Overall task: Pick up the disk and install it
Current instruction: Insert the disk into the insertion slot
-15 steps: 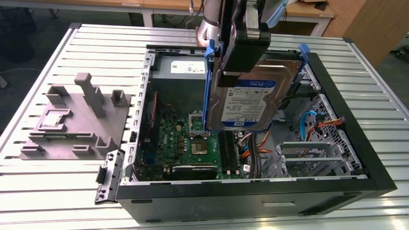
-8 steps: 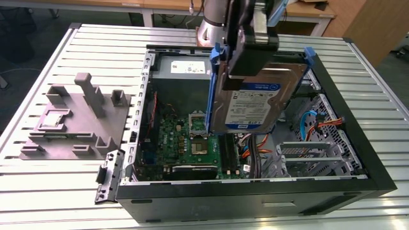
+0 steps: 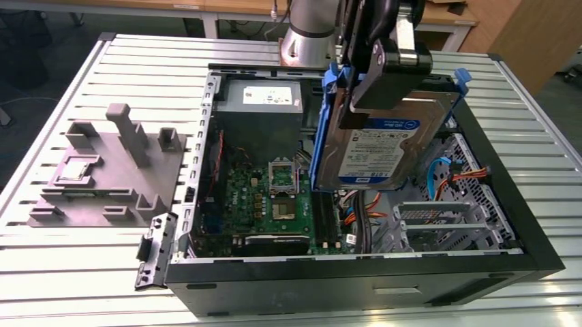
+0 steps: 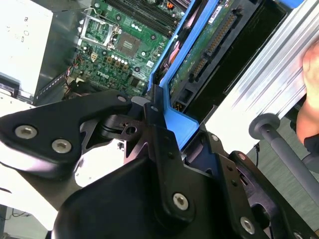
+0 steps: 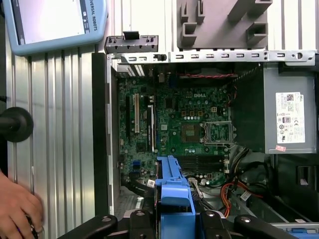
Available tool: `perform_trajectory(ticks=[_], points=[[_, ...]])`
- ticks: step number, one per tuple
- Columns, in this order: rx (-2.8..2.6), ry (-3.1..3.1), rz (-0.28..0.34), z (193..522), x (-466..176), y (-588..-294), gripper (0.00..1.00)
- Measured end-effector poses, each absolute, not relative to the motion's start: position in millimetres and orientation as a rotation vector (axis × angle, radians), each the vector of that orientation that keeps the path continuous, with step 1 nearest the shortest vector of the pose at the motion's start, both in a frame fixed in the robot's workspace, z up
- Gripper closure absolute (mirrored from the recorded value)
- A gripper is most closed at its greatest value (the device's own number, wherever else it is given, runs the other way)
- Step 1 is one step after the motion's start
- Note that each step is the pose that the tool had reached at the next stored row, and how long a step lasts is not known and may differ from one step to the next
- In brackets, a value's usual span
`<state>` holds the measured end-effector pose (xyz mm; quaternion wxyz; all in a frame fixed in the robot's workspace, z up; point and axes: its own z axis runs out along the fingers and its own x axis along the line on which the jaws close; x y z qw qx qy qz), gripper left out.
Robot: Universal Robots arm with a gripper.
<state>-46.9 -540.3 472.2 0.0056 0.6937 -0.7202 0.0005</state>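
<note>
Exterior view first: the claw (image 3: 369,102) is clamped on the disk (image 3: 386,146), gripping it at the upper edge where the blue bracket (image 3: 320,136) wraps around it. The disk hangs right under the claw, tipped up on edge instead of lying flat, label side to the camera, inside the outline of the open computer case (image 3: 364,281). In the second wrist view the bracket's blue edge is pinched between the black fingers (image 4: 162,144).

It's pretty tight down there. Under the disk's lower edge there are orange cables (image 3: 464,176) and a metal drive cage (image 3: 437,218), and the case wall is close on the exterior view's right of the claw. There's more room on the exterior view's left, over the motherboard (image 3: 264,204). The power supply box (image 3: 262,102) sits just beside the claw on that side, against the far wall.

Further out, a grey fixture (image 3: 109,170) stands on the slatted table (image 3: 73,272), right next to the case. In the first wrist view a hand (image 5: 17,209) rests on the table outside the case wall, with a tablet (image 5: 50,25) beyond it.

Labels: the disk has a white one with a blue band and the power supply has a white one. I can't make out the small print.
</note>
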Motion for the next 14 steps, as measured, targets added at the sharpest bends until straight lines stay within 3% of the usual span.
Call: perform_trajectory(ticks=[14], points=[[2.172, -2.255, 0.002, 471.1, -45.6, -543.7, 0.64]])
